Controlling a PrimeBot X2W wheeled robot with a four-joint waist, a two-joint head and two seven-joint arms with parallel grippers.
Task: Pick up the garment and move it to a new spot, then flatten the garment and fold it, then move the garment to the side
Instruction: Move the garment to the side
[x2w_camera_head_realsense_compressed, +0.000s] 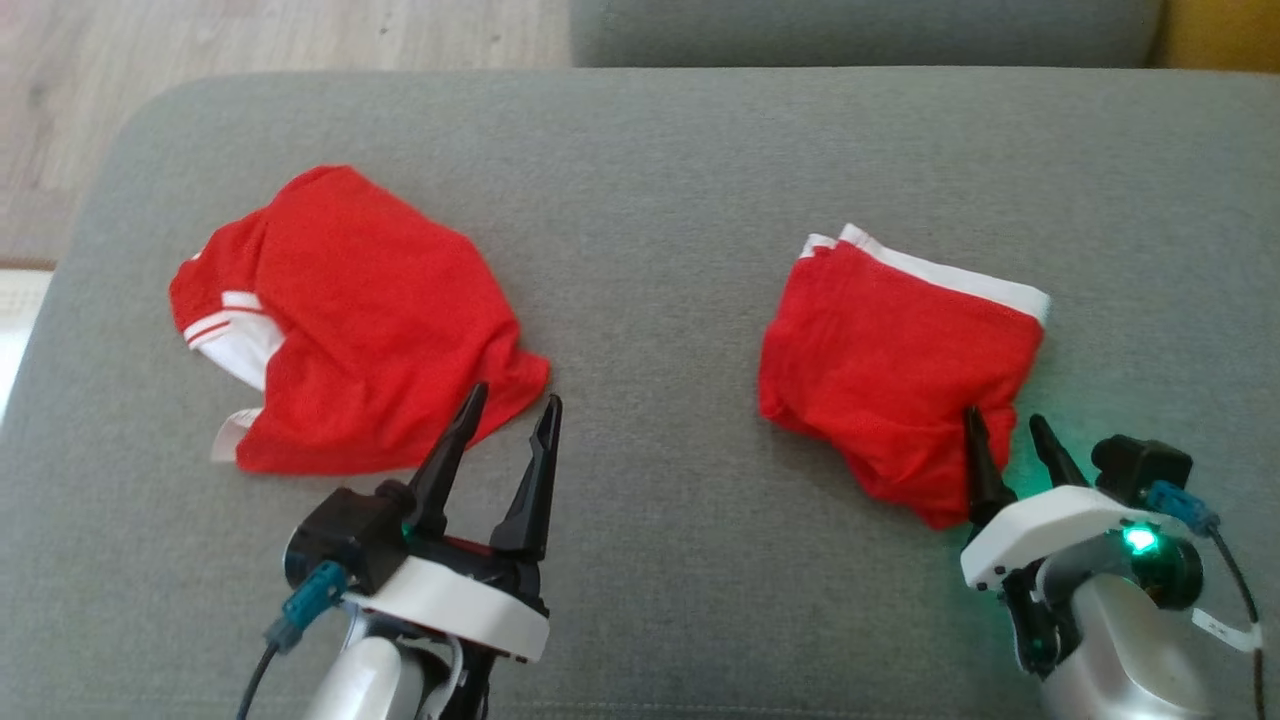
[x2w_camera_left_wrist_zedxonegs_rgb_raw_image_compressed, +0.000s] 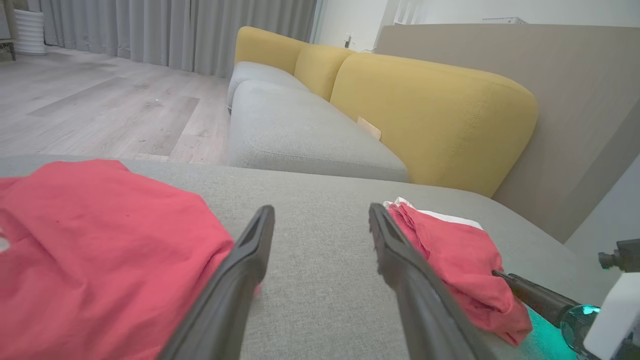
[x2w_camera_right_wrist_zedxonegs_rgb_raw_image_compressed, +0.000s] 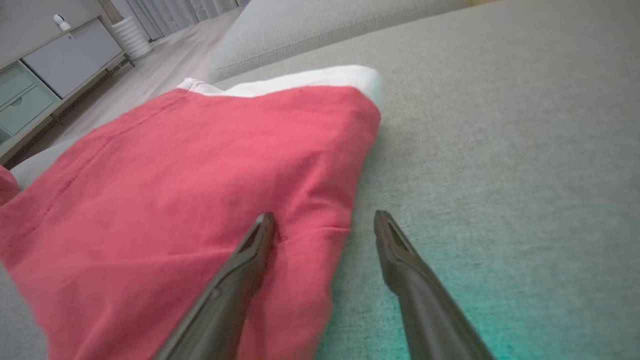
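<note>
Crumpled red garment with white trim (x2w_camera_head_realsense_compressed: 360, 320) centre-left on grey fabric sofa seat (x2w_camera_head_realsense_compressed: 650, 200), left pincer (x2w_camera_head_realsense_compressed: 515, 396) spread wide at its lower edge, folded red garment (x2w_camera_head_realsense_compressed: 890, 360) centre-right, right pincer (x2w_camera_head_realsense_compressed: 1004, 416) wide, perhaps touching it.

Head view down over grey cushion (x2w_camera_head_realsense_compressed: 640, 150); wrist views low, close, left between the two garments, right on folded garment (x2w_camera_left_wrist_zedxonegs_rgb_raw_image_compressed: 450, 255)
</note>
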